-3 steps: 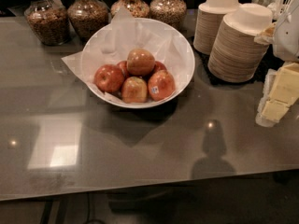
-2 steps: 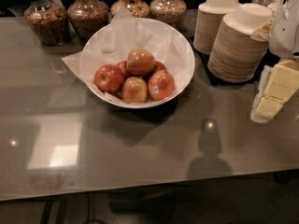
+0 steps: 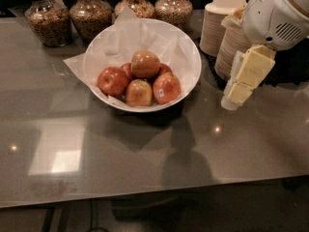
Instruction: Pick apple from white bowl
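Looking across the dark grey glossy countertop (image 3: pixel 145 178), found the pale yellow blocky gripper (image 3: pixel 231 100) at the right, hung from the white rounded plastic arm housing (image 3: pixel 277 13) and tilted down and to the left. Hovered over the counter, well apart from the large round glossy white bowl (image 3: pixel 190 76) and in front of the stack of beige disposable bowls (image 3: pixel 226 57). Held it spread open.

Located the round orange-red apple with the pale yellow-green patch (image 3: pixel 145 64) inside that bowl, near the middle, perched on top of the pile and resting on the fruit beneath. Counted the others around it: a deep red apple (image 3: pixel 112 80) to the left, a yellowish red-streaked apple (image 3: pixel 139 93) at the front, and a redder apple with a white sticker (image 3: pixel 166 87) at the front right, all pressed together. Glimpsed more red fruit behind the top one, mostly hidden.

Noted crumpled white paper (image 3: pixel 120 37) lining the bowl, rising above the rear rim and spilling over the left side onto the counter.

Saw the bowl toward the back centre of the counter. Behind it, made out a row of four glass jars with brown grainy contents (image 3: pixel 91 16), and to the right a second beige stack with a domed top (image 3: pixel 212 30), just beside the first.
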`<state>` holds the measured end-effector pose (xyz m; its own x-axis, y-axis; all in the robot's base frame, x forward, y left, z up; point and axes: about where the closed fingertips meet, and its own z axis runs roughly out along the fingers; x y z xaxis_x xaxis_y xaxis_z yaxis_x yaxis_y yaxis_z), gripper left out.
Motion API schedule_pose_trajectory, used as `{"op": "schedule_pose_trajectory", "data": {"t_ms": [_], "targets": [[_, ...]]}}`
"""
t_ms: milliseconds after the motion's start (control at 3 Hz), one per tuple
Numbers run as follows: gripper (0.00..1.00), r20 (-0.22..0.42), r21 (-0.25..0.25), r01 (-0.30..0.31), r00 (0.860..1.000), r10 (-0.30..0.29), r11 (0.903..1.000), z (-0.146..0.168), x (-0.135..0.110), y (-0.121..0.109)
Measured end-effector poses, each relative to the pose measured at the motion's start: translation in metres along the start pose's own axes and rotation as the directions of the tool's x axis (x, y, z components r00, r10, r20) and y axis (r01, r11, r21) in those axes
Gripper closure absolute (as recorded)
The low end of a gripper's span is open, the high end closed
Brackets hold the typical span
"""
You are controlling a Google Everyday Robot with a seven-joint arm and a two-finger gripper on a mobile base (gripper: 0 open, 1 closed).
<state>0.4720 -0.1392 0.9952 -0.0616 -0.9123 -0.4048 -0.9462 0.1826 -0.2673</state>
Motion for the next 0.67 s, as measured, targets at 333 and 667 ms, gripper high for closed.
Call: {"op": "schedule_pose_trajectory", "data": {"t_ms": [333, 667], "targets": [[0.0, 0.002, 0.01, -0.002, 1.0, 0.002, 0.9999, 0.0, -0.001, -0.001], [0.0, 0.088, 0.013, -0.007, 0.996, 0.006, 0.9999, 0.021, -0.021, -0.01]]}}
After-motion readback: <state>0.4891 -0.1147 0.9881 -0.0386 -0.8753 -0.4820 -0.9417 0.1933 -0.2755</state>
